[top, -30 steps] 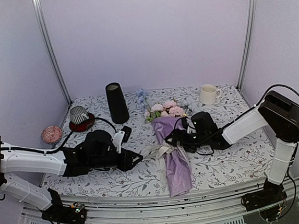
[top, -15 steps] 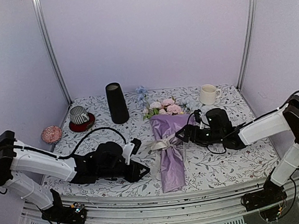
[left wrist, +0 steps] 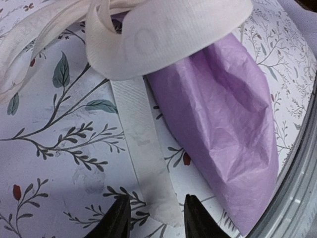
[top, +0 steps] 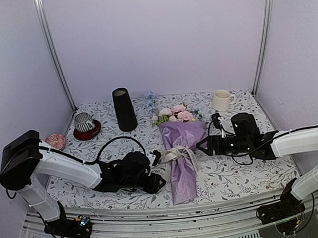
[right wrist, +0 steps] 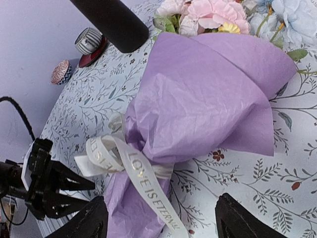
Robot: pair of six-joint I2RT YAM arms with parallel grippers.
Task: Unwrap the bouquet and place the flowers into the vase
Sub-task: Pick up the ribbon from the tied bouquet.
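Lilac paper-wrapped bouquet (top: 180, 156) of artificial flowers lies centre of the floral-print counter (top: 242, 174), long axis near-far, blooms far; left fingers (left wrist: 116, 220), half spread, straddle the flat cream ribbon tail (left wrist: 143, 144) on its left, pinching nothing yet, so left arm's nearer; right fingers (right wrist: 86, 223) spread wide just right of it.

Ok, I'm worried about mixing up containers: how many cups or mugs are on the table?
2: a striped cup on a red saucer at the back left, and a white mug at the back right. The small pink thing by the left edge is unclear.
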